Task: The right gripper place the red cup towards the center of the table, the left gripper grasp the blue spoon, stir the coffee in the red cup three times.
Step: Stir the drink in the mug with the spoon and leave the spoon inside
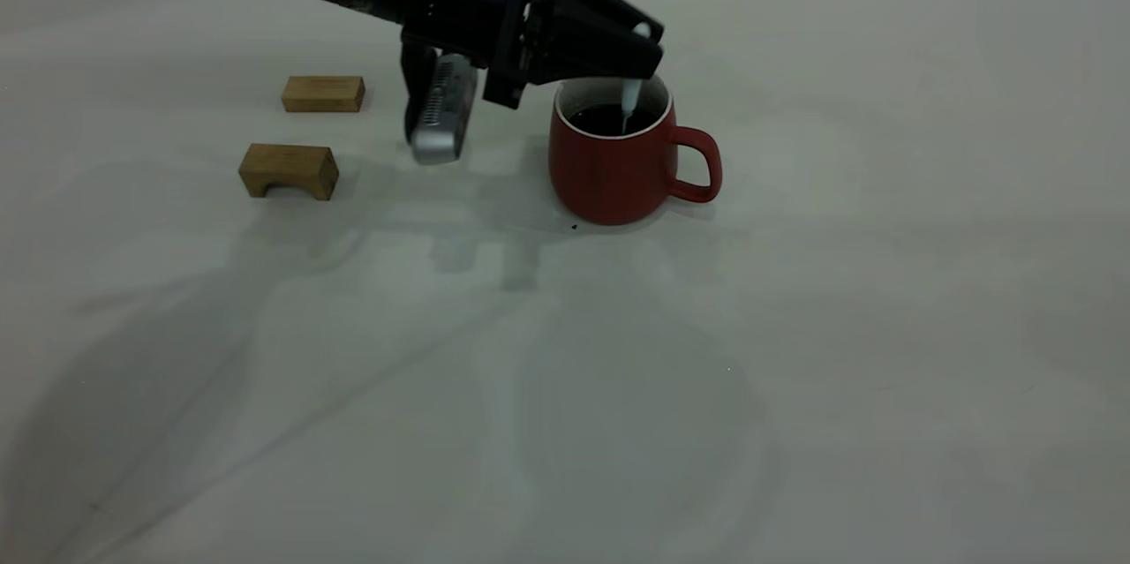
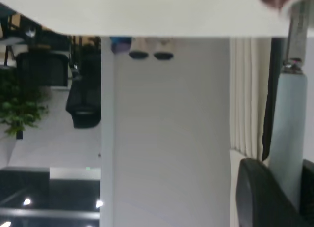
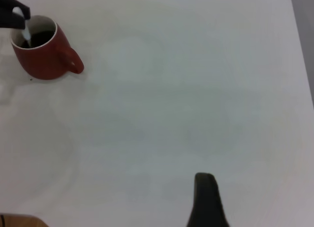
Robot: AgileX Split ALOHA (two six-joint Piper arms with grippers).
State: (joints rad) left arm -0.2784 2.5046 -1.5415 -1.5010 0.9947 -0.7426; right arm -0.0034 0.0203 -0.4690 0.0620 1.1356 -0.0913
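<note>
Red cup [image 1: 613,160] is sitting mid-counter [image 1: 618,387] while the left tool [image 1: 643,36] is hanging over its rim, clamped on the blue spoon [image 1: 630,101], which is dipping into the coffee [image 1: 605,118]. Stirring too wide risks knocking the wall and slopping coffee. The right tool [image 3: 206,200] is waiting well away; it is open.

The red cup [image 3: 41,52] stands on the table [image 3: 186,89] holding coffee [image 3: 41,38]; the left gripper [image 3: 17,18] dips the blue spoon [image 3: 25,36] in.
</note>
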